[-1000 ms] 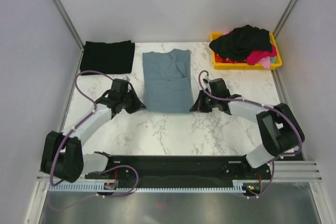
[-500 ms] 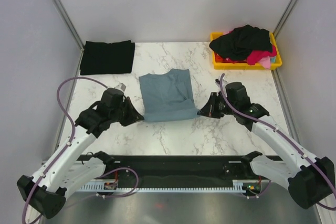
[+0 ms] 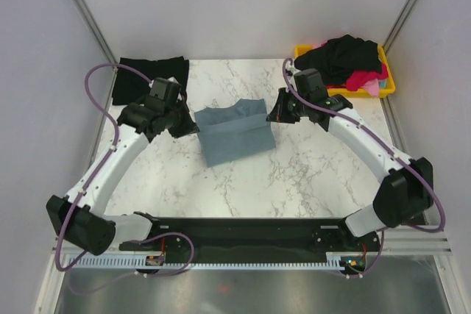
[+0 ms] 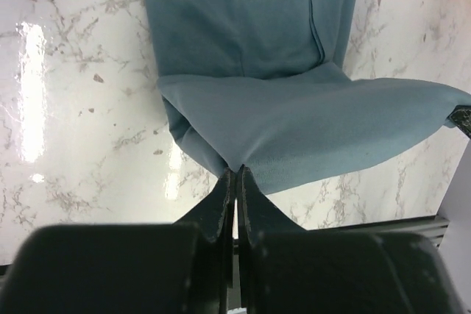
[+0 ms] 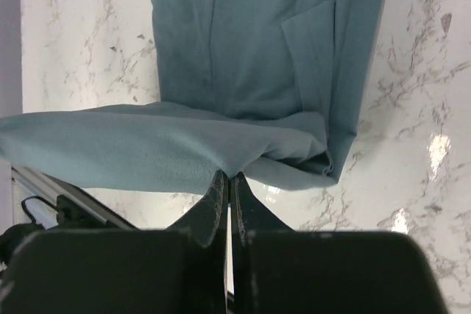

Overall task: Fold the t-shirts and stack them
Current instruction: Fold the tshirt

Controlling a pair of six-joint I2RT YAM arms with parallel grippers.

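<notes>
Black t-shirt (image 3: 136,82) was folded at the tabletop's far-left corner; blue-grey t-shirt (image 3: 235,134) was pinched mid-fold by both arms' jaws; other t-shirts (image 3: 342,56) were left in the bin (image 3: 346,93).

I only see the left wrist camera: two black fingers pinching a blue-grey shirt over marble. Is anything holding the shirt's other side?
Observer: Yes. The right gripper is shut on the opposite corner of the shirt, so the lifted edge hangs between it and the left gripper.
Visitor: Are there other shirts around?
Observer: A folded black shirt lies flat at the far left.
Visitor: Any more?
Observer: A yellow bin at the far right holds a heap of black and pink clothes.
</notes>
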